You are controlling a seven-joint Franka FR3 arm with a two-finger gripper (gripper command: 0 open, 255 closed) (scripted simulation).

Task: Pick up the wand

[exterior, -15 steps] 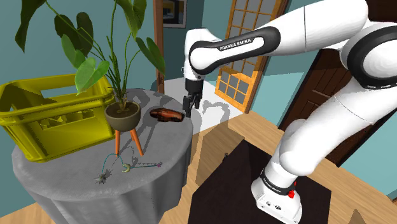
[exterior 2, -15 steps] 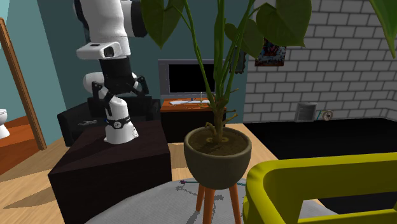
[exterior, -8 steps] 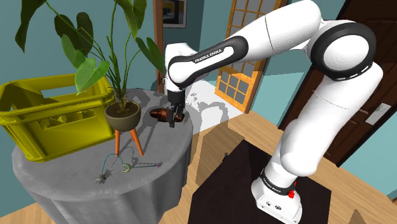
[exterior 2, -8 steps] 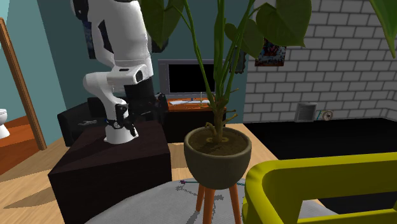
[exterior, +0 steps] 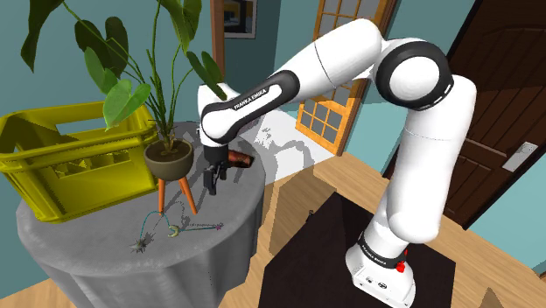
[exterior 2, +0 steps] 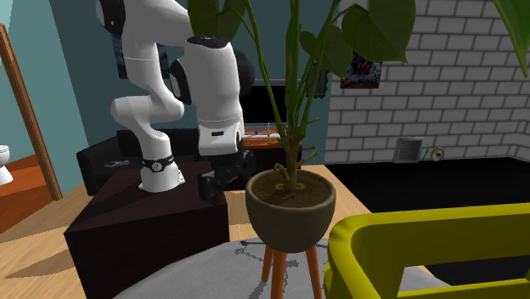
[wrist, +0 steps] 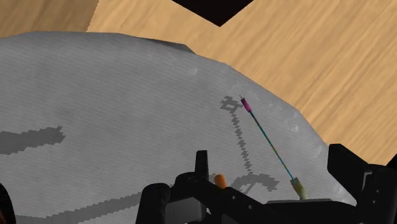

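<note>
While hovering beside the potted plant (exterior: 168, 159) with the gripper (exterior: 213, 180) spread apart and clamped on nothing, sits well short of the wand (exterior: 198, 227). Lying flat on the grey table (exterior: 105, 254), that one, close to the edge on the stand's (exterior: 306, 262) side, just past the plant's orange legs (exterior: 163, 194).

Plenty to go wrong from here. Biggest worry: skating over something that thin and closing on air, or dropping too low and jamming into the tabletop. Could also nudge it sideways and roll it off that edge onto the wood floor (wrist: 318, 51), with the magenta tip (wrist: 245, 102) so near the drop. Clipping an orange leg while crossing over looks possible too, being so close to them.

As for direction: runs lengthwise from nearer the table's middle out toward that same edge, magenta tip outward, paler end (wrist: 298, 189) inward by the legs. Maybe a small yellowish knob on that inner end, hard to say from the wrist view. Worth closing across the shaft, not along it.
</note>
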